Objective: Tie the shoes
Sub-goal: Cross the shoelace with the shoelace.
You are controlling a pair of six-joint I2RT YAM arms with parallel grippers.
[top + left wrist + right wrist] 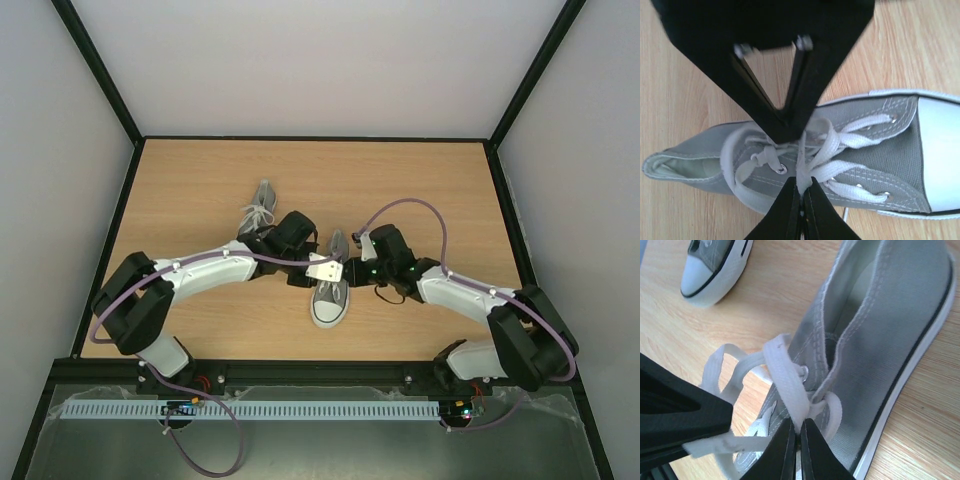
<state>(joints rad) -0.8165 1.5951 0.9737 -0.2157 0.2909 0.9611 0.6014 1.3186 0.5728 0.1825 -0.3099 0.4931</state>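
Observation:
A grey sneaker [329, 295] with a white toe cap lies mid-table, toe toward the arms. Both grippers meet over its laces. My left gripper [323, 268] is shut on a white lace; in the left wrist view [802, 184] its fingertips pinch a strand rising from the crossed laces [840, 145] of the shoe [875, 165]. My right gripper [353, 266] is shut on another lace strand; in the right wrist view [799, 427] it pinches a flat white lace loop [782, 377] beside the shoe's opening [880, 325]. The second sneaker [260, 212] lies at the back left, laces tied in a bow.
The second sneaker's toe [710, 265] shows at the top left of the right wrist view. The right gripper's black body [785, 65] hangs over the shoe in the left wrist view. The left gripper's black body [675, 415] sits close to the left of the right fingers. Black frame rails [310, 138] border the wooden table.

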